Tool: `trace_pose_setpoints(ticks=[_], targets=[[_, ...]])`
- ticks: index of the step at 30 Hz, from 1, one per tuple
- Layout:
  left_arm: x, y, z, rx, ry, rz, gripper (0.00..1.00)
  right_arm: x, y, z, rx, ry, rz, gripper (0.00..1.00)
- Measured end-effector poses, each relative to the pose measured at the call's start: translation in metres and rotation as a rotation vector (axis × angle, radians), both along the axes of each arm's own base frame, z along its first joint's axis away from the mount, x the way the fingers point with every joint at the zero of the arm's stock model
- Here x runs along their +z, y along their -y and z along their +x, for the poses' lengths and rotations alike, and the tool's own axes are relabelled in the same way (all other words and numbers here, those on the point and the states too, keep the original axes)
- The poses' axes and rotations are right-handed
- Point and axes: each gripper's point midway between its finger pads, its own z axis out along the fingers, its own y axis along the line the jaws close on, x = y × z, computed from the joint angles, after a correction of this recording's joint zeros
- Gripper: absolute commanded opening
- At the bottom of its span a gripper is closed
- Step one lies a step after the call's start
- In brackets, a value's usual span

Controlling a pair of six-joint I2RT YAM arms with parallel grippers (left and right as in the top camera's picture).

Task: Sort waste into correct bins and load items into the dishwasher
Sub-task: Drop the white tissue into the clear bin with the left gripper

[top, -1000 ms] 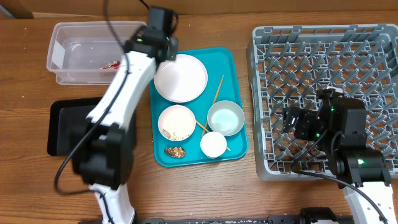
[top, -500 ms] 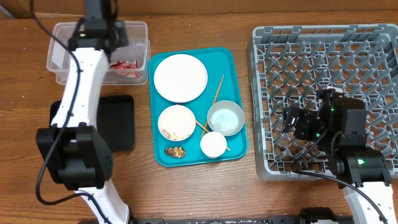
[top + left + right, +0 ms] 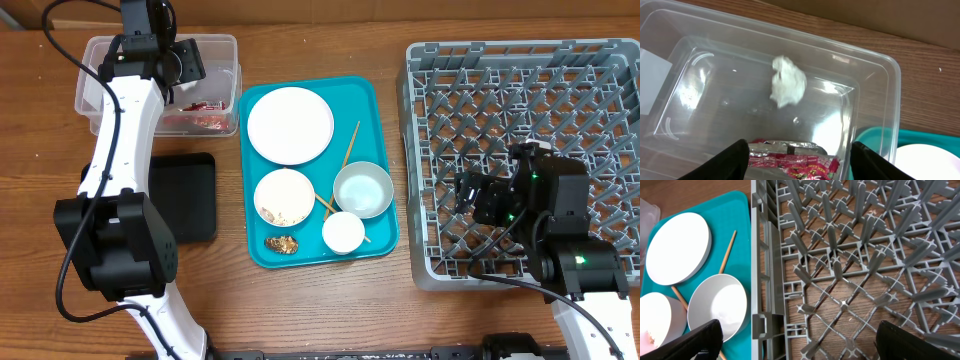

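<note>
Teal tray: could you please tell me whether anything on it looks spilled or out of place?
Yes. A small brown food lump lies loose on the tray floor, right beside the white bowl that holds scraps. The two chopsticks lie crossed, one running between the bowls.

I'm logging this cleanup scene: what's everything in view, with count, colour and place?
tub: 1, clear, table's far left
wrapper: 1, red, in tub
tissue: 1, white, in tub
black tray: 1, black, in front of tub
teal tray: 1, teal, table middle
plate: 1, white, teal tray's far end
bowls: 2, white with scraps, pale blue, on teal tray
cup: 1, white, teal tray's near edge
chopsticks: 2, wooden, on teal tray
food lump: 1, brown, beside cup
rack: 1, grey, right
table: 1, brown wood
left fingers: 2, black, open over tub
right fingers: 2, black, open over rack
</note>
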Motion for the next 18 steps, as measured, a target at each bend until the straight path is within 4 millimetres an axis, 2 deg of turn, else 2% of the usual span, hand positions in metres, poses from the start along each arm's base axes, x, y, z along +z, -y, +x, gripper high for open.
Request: trace_pose_setpoints(ticks=[5,9,13,18], targets=[[-0.001,0.017,-0.001,-0.050,-0.008,-0.035,0.69,0.000,0.000,0.000,0.000,0.000,0.000,1.00],[0.000,0.053,-0.010,-0.158,-0.038,-0.078,0.69,0.000,0.000,0.001,0.000,0.003,0.000,1.00],[-0.005,0.092,-0.033,-0.249,-0.125,-0.107,0.70,0.001,0.000,0.001,0.000,0.004,0.000,1.00],[-0.017,0.123,-0.062,-0.320,-0.238,-0.120,0.66,0.002,0.000,0.002,0.000,0.012,0.000,1.00]])
